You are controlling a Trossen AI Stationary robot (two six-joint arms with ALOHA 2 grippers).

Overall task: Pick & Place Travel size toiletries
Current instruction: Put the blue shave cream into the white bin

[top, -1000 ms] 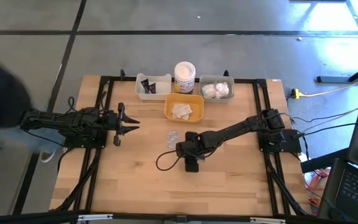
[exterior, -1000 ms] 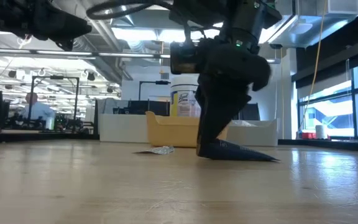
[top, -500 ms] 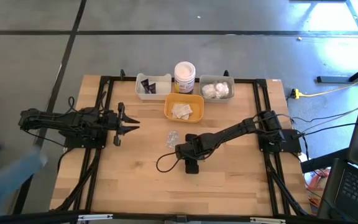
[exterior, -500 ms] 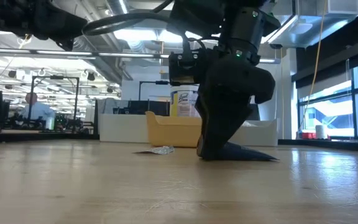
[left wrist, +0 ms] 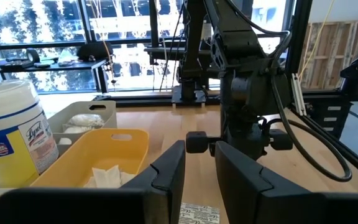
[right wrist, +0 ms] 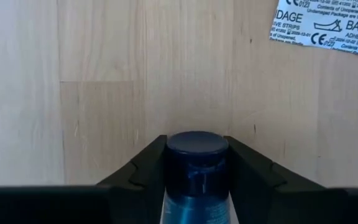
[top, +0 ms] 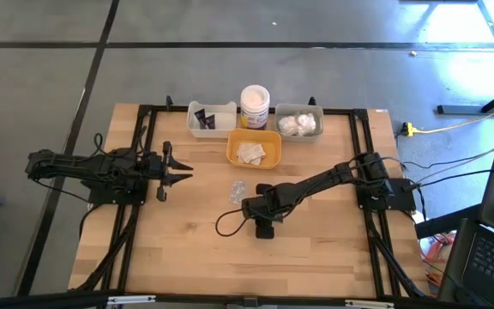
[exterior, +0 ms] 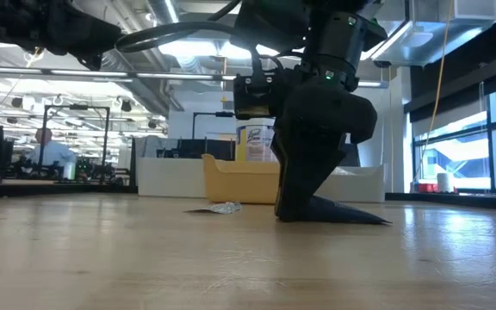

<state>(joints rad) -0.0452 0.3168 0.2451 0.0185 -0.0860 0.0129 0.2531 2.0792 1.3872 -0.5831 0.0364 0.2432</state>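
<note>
Sachet [right wrist: 328,28] reads "BANDA…", "ADHESIVE STRIPS"; jar [left wrist: 8,146], seemingly "Lysol".

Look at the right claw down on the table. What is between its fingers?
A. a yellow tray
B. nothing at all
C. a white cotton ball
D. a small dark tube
D: in the right wrist view, the small dark tube sits between the right claw's two fingers, on the table.

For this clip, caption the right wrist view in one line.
Right gripper closes around a small dark-capped tube on the wooden table, bandage sachet nearby.
</note>
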